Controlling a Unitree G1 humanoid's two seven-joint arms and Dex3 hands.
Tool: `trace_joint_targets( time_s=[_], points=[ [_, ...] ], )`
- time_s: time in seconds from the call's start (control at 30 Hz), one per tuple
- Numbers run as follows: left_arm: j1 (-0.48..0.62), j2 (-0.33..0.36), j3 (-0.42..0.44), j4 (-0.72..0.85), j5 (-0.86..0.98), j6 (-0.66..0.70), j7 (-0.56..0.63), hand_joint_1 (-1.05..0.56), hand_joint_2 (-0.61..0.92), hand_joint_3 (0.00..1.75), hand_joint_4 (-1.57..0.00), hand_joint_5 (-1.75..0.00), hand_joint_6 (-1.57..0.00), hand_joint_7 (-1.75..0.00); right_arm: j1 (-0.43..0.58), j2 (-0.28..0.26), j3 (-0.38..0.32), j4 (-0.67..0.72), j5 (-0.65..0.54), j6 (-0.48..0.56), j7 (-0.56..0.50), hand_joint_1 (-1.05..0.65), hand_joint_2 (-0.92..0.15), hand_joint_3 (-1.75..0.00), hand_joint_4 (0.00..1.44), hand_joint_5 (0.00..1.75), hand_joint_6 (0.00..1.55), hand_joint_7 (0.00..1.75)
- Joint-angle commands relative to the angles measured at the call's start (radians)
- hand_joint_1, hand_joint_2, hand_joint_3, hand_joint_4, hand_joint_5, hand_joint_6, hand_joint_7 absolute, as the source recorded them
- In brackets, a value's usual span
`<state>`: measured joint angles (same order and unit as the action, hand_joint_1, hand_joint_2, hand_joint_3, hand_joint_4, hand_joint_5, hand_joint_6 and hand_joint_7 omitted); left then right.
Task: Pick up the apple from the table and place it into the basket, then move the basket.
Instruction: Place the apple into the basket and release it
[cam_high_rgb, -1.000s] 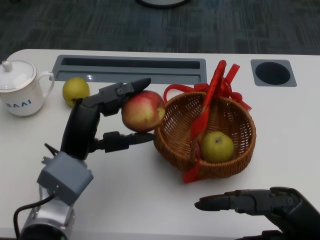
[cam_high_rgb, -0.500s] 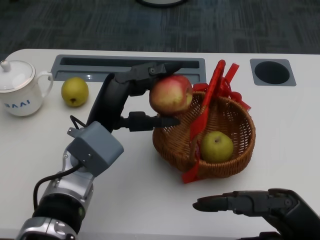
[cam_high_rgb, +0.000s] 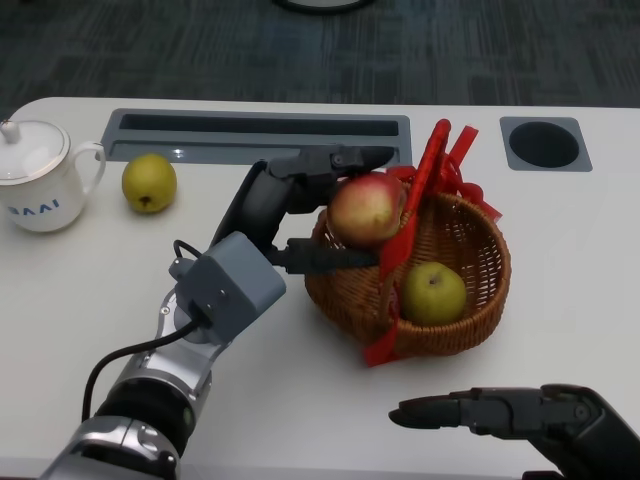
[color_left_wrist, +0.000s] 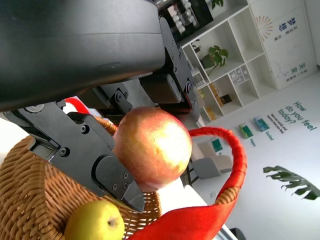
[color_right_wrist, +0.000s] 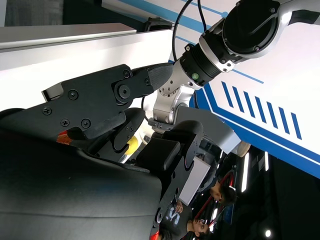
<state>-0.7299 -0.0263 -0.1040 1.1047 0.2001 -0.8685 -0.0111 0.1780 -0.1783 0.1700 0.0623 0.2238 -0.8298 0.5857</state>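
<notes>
We count one apple (cam_high_rgb: 367, 208), pinched in left hand (cam_high_rgb: 300, 205) above basket (cam_high_rgb: 470, 320) rim, beside red handle (cam_high_rgb: 410, 225). Two pears: one (cam_high_rgb: 435, 292) inside basket, one (cam_high_rgb: 149, 182) on table (cam_high_rgb: 300, 400) near teapot (cam_high_rgb: 38, 177). Right hand (cam_high_rgb: 520, 415) empty, fingers extended. Since earlier frames, apple has moved right, over basket.

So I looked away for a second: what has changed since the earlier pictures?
The left hand, still gripping the red apple, has carried it rightward, from beside the wicker basket to over its near rim. Nothing was let go. The basket, the green apple inside it, the yellow-green apple on the table, the white teapot and the open right hand stayed put.
</notes>
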Motion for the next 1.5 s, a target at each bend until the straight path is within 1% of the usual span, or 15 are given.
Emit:
trace_joint_targets(
  time_s=[0.03, 0.13, 0.23, 0.33, 0.43, 0.53, 0.73, 0.9, 0.97, 1.17, 1.33, 1.5],
  points=[
    [-0.024, 0.004, -0.002, 0.014, -0.005, -0.010, -0.023, -0.28, 0.76, 0.00, -1.07, 0.00, -0.96, 0.00, 0.008, -0.009, -0.003, -0.009, 0.012, -0.015, -0.004, -0.39, -0.86, 0.00, 0.86, 0.00, 0.78, 0.00],
    [-0.023, 0.014, -0.017, 0.006, 0.010, -0.005, -0.040, -0.42, 0.73, 0.00, -0.75, 0.00, -0.67, 0.00, 0.010, -0.008, -0.001, -0.010, 0.013, -0.014, -0.004, -0.39, -0.86, 0.00, 0.86, 0.00, 0.78, 0.00],
    [-0.021, 0.031, -0.042, -0.009, 0.045, 0.001, -0.041, -0.58, 0.73, 0.01, -0.46, 0.00, -0.41, 0.00, 0.013, -0.010, -0.001, -0.013, 0.014, -0.011, -0.005, -0.38, -0.86, 0.00, 0.86, 0.00, 0.78, 0.00],
    [-0.022, 0.050, -0.063, -0.022, 0.070, -0.003, -0.043, -0.70, 0.75, 0.01, -0.20, 0.00, -0.19, 0.00, 0.014, -0.010, -0.003, -0.014, 0.011, -0.010, -0.007, -0.39, -0.86, 0.00, 0.86, 0.00, 0.78, 0.00],
    [-0.021, 0.057, -0.070, -0.031, 0.070, -0.012, -0.049, -0.75, 0.75, 0.00, -0.05, 0.00, -0.07, 0.00, 0.014, -0.010, -0.003, -0.014, 0.013, -0.008, -0.007, -0.39, -0.86, 0.00, 0.86, 0.00, 0.78, 0.00],
    [-0.021, 0.059, -0.068, -0.038, 0.052, -0.022, -0.065, -0.78, 0.74, 0.00, -0.01, 0.00, -0.01, 0.00, 0.012, -0.010, -0.003, -0.012, 0.015, -0.008, -0.005, -0.39, -0.86, 0.00, 0.86, 0.00, 0.78, 0.00],
    [-0.017, 0.063, -0.055, -0.049, 0.024, -0.050, -0.085, -0.82, 0.75, 0.00, 0.00, 0.00, -0.01, 0.00, 0.006, -0.008, -0.005, -0.006, 0.015, -0.016, -0.006, -0.39, -0.86, 0.00, 0.87, 0.00, 0.78, 0.00],
    [0.012, 0.071, -0.031, -0.089, -0.036, -0.061, -0.137, -0.78, 0.74, 0.00, -0.06, -0.02, -0.09, -0.03, -0.014, -0.005, -0.032, 0.008, 0.010, -0.049, -0.021, -0.39, -0.85, 0.00, 0.87, 0.00, 0.78, 0.00],
    [0.037, 0.077, -0.019, -0.125, -0.060, -0.066, -0.154, -0.75, 0.73, 0.00, -0.14, -0.04, -0.16, -0.04, -0.026, -0.013, -0.048, 0.013, 0.011, -0.055, -0.026, -0.39, -0.84, 0.00, 0.86, 0.00, 0.78, 0.00],
    [0.148, 0.103, 0.016, -0.281, -0.136, -0.084, -0.186, -0.60, 0.73, 0.00, -0.50, -0.06, -0.48, -0.05, -0.070, -0.034, -0.095, 0.038, 0.021, -0.074, -0.031, -0.38, -0.82, 0.00, 0.84, 0.00, 0.76, 0.00],
    [0.233, 0.135, 0.036, -0.374, -0.204, -0.109, -0.235, -0.50, 0.72, 0.00, -0.66, -0.06, -0.62, -0.05, -0.096, -0.039, -0.116, 0.063, 0.020, -0.096, -0.035, -0.39, -0.80, 0.00, 0.84, 0.00, 0.76, 0.00],
    [0.320, 0.165, 0.054, -0.445, -0.253, -0.133, -0.272, -0.44, 0.74, 0.00, -0.81, -0.07, -0.73, -0.05, -0.102, -0.046, -0.117, 0.075, 0.025, -0.108, -0.029, -0.41, -0.80, 0.00, 0.85, 0.00, 0.77, 0.00]
  ],
)
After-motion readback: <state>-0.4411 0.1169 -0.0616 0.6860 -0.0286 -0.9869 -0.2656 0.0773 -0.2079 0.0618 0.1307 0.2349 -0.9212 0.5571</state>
